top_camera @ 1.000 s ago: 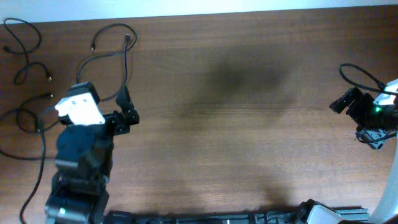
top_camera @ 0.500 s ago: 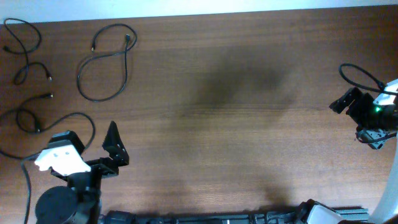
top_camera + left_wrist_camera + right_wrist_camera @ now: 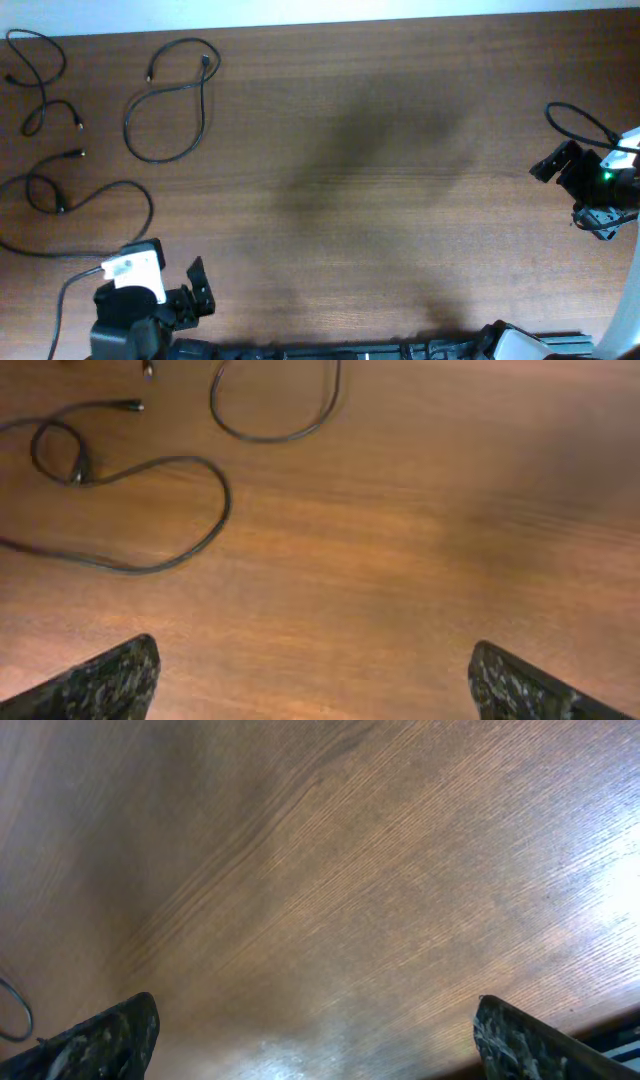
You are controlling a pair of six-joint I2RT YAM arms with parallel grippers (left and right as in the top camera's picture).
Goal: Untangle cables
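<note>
The left gripper (image 3: pixel 200 288) hangs over the near left edge of the table (image 3: pixel 380 200), its jaws wide apart and empty. The right gripper (image 3: pixel 556 163), at the right edge, is also spread wide and holds nothing. The cables (image 3: pixel 150 205) lie beyond the left gripper, far left, not touching one another.

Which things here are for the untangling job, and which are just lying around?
For the job:
- looped cable
- top-left cable
- long lower-left cable
- left gripper and right gripper, both open and holding nothing

Just there:
- wooden table
- thick wire fixed by the right arm
</note>
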